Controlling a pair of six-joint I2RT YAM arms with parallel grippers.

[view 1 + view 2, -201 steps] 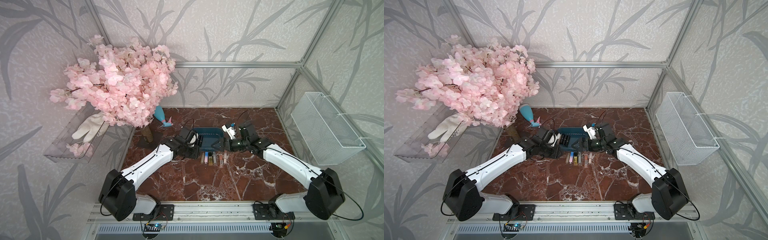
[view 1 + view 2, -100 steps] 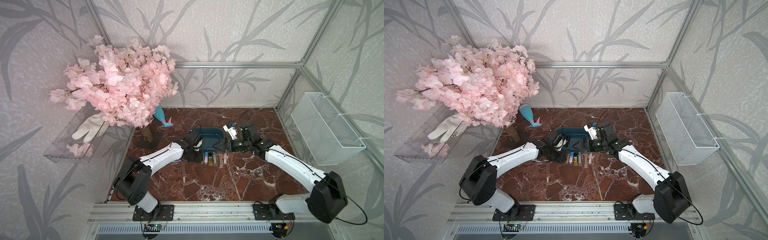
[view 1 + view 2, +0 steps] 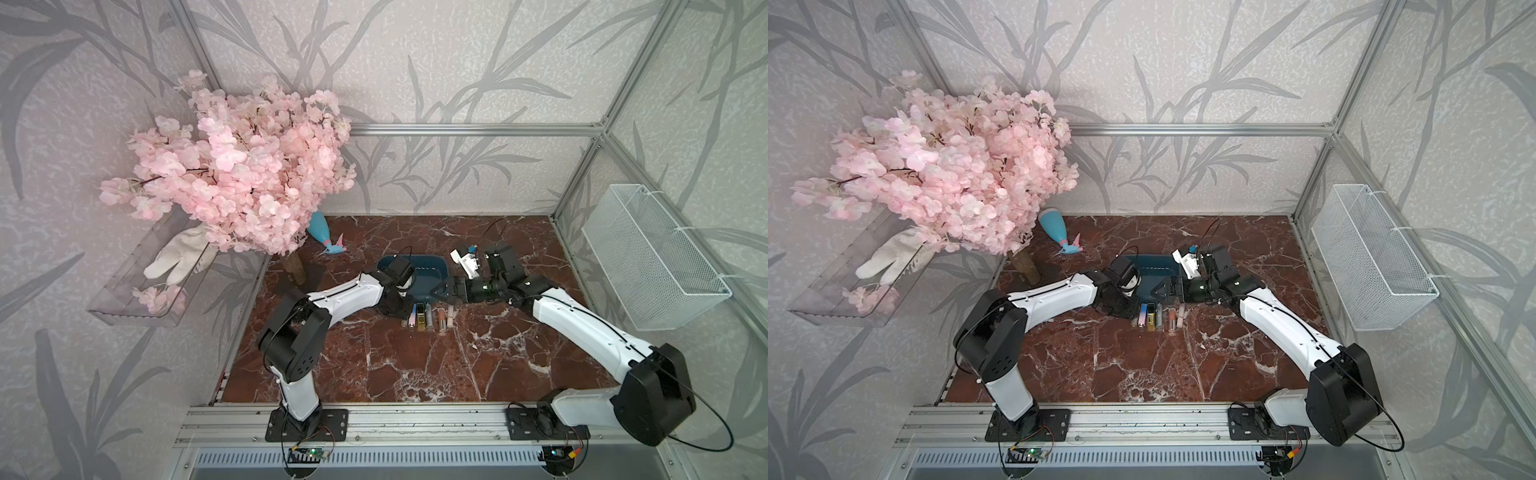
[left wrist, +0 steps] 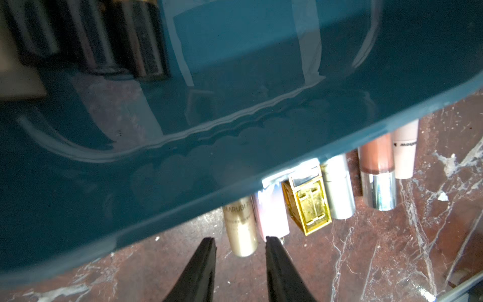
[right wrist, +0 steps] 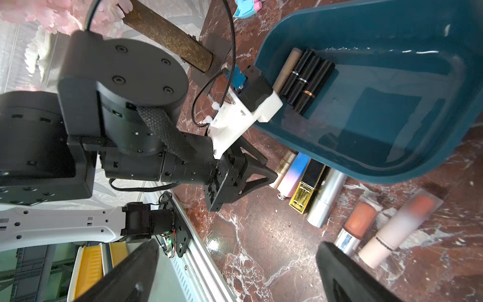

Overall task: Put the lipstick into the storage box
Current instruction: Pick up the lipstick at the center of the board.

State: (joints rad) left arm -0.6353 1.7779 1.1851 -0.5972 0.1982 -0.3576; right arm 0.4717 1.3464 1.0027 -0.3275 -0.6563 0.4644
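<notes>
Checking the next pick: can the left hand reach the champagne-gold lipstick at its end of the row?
Probably yes: the left hand sits just short of the champagne-gold lipstick, jaws parted, nothing between.

"MARUBI" on champagne lipstick [image 4: 240,227]

- Walls: pale textured wallpaper [image 3: 457,62] printed with grey bamboo leaves, covering 9, 12 and 3 o'clock.
- Frame: aluminium bars [image 3: 469,129], one horizontal across 12 o'clock, with slanted uprights at both far corners.
- Floor: glossy red-brown marble slab [image 3: 415,365], white-veined.
- Fittings: clear acrylic shelf [image 3: 124,307], wall-hung at 9 o'clock, bearing a white glove [image 3: 178,257] and loose pink blossoms. White wire-mesh basket [image 3: 652,257], wall-hung at 3 o'clock.
- Decor: pink blossom tree [image 3: 241,166] at 10 o'clock, with a rough brown trunk [image 3: 296,270]. Pale blue bottle [image 3: 319,226] lying on its side at 11 o'clock.
- Front edge: aluminium rail [image 3: 415,419] along 6 o'clock.
</notes>
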